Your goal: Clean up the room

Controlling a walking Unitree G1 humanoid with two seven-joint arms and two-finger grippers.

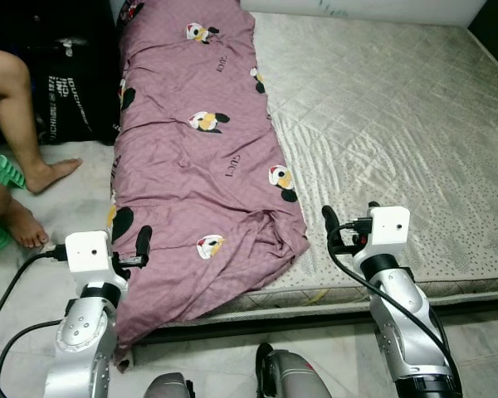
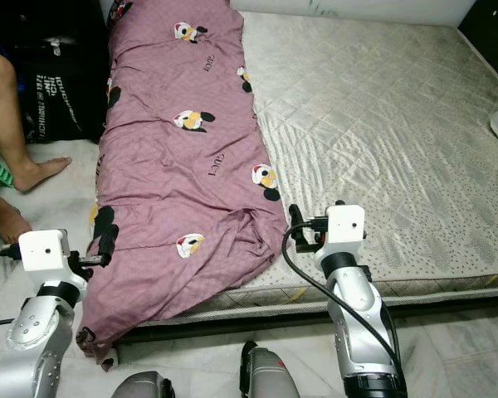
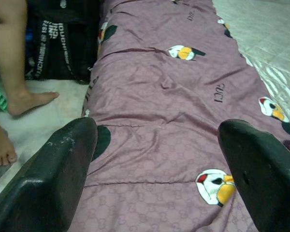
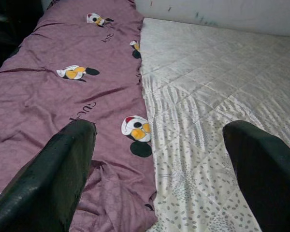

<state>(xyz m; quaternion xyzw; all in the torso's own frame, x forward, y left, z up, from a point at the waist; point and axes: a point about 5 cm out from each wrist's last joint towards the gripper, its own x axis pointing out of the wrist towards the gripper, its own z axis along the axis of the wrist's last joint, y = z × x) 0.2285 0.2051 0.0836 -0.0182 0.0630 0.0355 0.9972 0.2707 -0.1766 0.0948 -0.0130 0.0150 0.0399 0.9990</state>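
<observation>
A quilted cream mattress [image 1: 398, 108] fills the floor ahead, its left strip covered by a mauve blanket [image 1: 195, 157] printed with cartoon ducks and small lettering. A person's bare legs [image 1: 21, 124] stand beside a black bag [image 3: 63, 48] with unreadable white print. The left gripper [image 3: 154, 174] hovers spread wide above the blanket's near end; the right gripper [image 4: 157, 179] hovers spread wide over the blanket's edge.

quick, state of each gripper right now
Left gripper: open, holding nothing, over the purple blanket.
Right gripper: open, holding nothing, at the blanket's edge.
</observation>
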